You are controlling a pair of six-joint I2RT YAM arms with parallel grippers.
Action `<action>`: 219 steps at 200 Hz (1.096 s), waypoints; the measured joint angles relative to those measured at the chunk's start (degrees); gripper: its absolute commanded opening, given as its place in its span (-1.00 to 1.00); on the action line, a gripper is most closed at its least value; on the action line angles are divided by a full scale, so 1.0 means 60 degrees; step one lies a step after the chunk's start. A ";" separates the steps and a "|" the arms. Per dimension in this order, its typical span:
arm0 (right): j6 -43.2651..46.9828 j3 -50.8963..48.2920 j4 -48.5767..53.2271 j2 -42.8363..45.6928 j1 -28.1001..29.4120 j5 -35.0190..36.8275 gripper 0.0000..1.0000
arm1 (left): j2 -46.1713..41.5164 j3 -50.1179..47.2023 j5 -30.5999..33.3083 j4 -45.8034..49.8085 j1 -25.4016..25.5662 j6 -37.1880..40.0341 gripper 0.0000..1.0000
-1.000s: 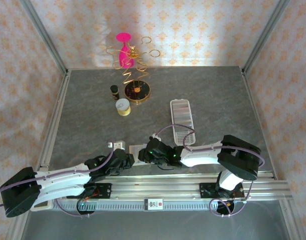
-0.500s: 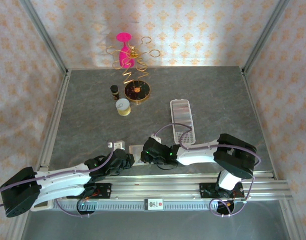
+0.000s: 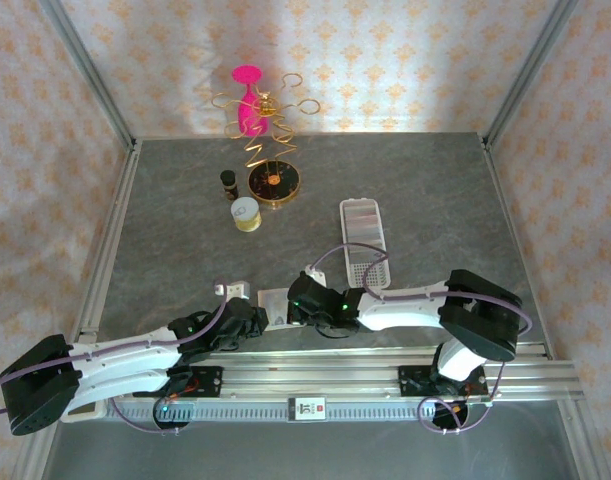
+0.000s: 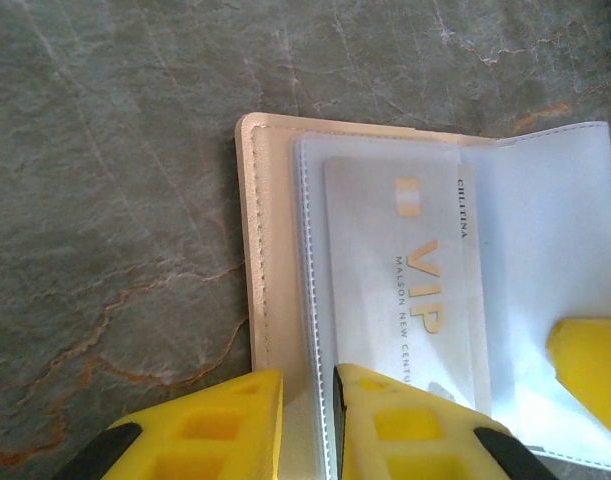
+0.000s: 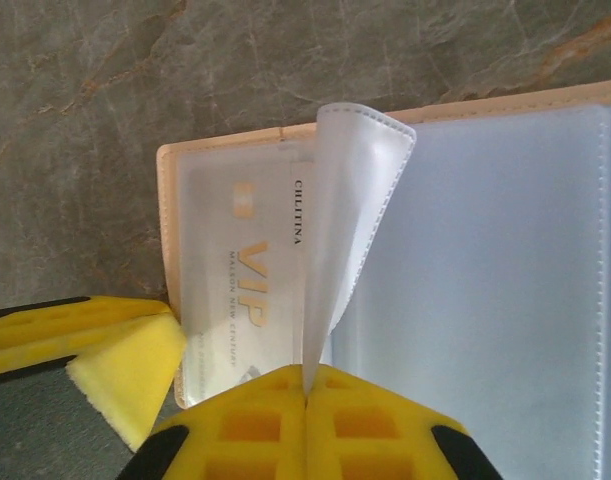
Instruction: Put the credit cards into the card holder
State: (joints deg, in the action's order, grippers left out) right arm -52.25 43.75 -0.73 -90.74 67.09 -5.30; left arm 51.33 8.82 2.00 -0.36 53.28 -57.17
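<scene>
Near the bottom edge of the top view, just above the arms' bases, both grippers meet over a beige wallet (image 3: 273,298) that lies open on the grey table (image 3: 435,190).

At the bottom of the left wrist view, the left gripper (image 4: 307,390) stands narrow. Its yellow fingers sit on either side of the wallet's stitched near edge, with a gap between them.

At the bottom centre of the right wrist view, the right gripper (image 5: 305,385) has its fingers pressed tight together on a clear plastic sleeve (image 5: 350,200). The sleeve rises from between the jaws and curls over toward the upper centre of the frame.

A pale blue-grey credit card (image 4: 400,290) with gold VIP lettering lies flat in the wallet under a clear pocket. It sits at the centre of the left wrist view and in the left half of the right wrist view.

A long white tray with a dotted lower section lies right of centre in the top view. It is up and right of the wallet and not touching it. A cable of the right arm crosses its lower end.
</scene>
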 measured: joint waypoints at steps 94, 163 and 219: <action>0.0248 0.0000 -0.0495 -0.0197 0.0022 -0.0317 -0.47 | -0.0623 0.0000 0.0011 0.0178 0.0000 -0.0004 -0.35; 0.0219 0.0131 -0.1588 -0.0466 0.0055 -0.0860 -0.32 | -0.1719 0.0000 0.1064 0.1392 0.0000 -0.0459 -0.35; 0.0535 0.0244 -0.2415 -0.0357 0.0073 -0.0838 -0.31 | -0.2932 0.0000 0.2007 0.2259 0.0000 -0.0863 -0.25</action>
State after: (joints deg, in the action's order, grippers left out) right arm -49.04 45.21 -15.22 -92.88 67.53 -10.33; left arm 33.74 8.82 14.04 13.19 53.28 -62.35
